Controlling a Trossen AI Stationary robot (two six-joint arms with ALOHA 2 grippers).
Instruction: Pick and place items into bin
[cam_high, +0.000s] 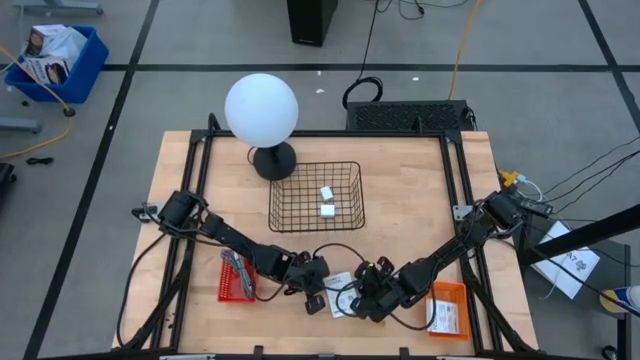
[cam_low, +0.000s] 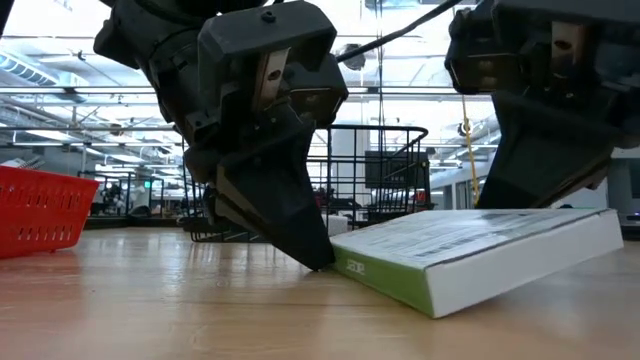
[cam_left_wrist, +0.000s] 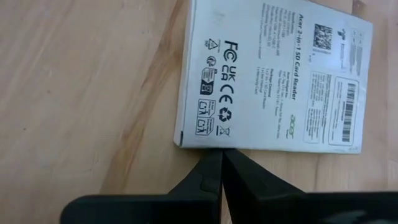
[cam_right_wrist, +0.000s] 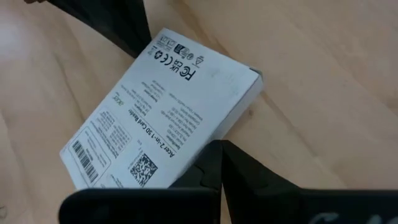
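Note:
A flat white printed packet (cam_high: 340, 283) (cam_low: 480, 250) lies near the table's near edge between my two grippers. It is tilted: its left edge is on the wood and its right side is raised. My left gripper (cam_high: 322, 291) (cam_left_wrist: 222, 154) is shut at the left edge. My right gripper (cam_high: 362, 292) (cam_right_wrist: 221, 145) is shut at the opposite long edge. Two tiny white blocks (cam_high: 327, 200) lie in the wire basket (cam_high: 316, 166). A second packet (cam_high: 447, 318) lies in the orange tray (cam_high: 447, 290). A grey cable bundle (cam_high: 238, 268) lies in the red tray (cam_high: 224, 292). My left gripper sets its shut fingertips (cam_low: 315, 255) against the packet's left edge (cam_left_wrist: 211, 144), slanting down from the table's left. That edge rests on the wood. My right gripper meets the packet's right long edge (cam_right_wrist: 239, 121) with shut fingers from the table's right. That side stands raised off the table (cam_low: 600, 235). The packet hides whether the tips are under it.
The big white globe lamp (cam_high: 261, 110) stands at the basket's far-left corner. The red tray is left of the grippers, the orange tray right of them. Bare wood (cam_high: 410, 200) lies between the basket and the table's right edge.

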